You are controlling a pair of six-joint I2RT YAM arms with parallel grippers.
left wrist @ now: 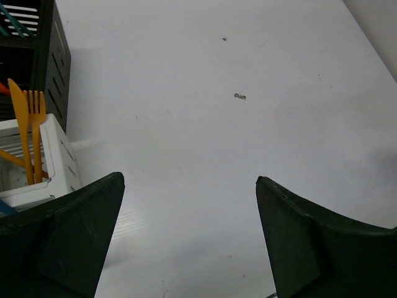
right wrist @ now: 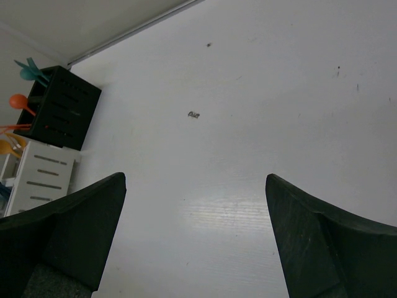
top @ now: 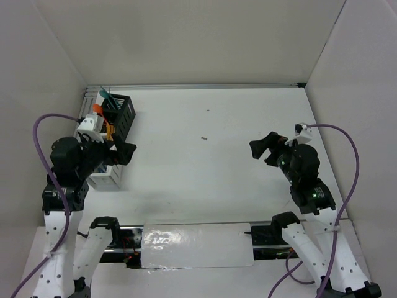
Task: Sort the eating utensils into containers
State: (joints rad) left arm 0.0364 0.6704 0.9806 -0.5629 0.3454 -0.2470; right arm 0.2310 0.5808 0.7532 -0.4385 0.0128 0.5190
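Black jaws of the left gripper (left wrist: 189,181) and right gripper (right wrist: 195,177) gape wide and empty over open white table (left wrist: 248,124). Beside the left one, the white caddy (left wrist: 62,158) holds a yellow fork (left wrist: 37,124) upright, tines up, its lower handle hidden. Behind it, the black caddy (right wrist: 65,105) holds an orange spoon (right wrist: 18,101), bowl up.

No legible text, label, brand, number or sign was found in any of the three views. The black caddy (top: 124,115) and the white caddy (top: 102,180), both at the left edge of the tabletop (top: 236,186), show slotted walls only, with no print. A small dark speck (top: 203,138) near the middle of the tabletop is possibly a scrap or a mark. It is too small to read.
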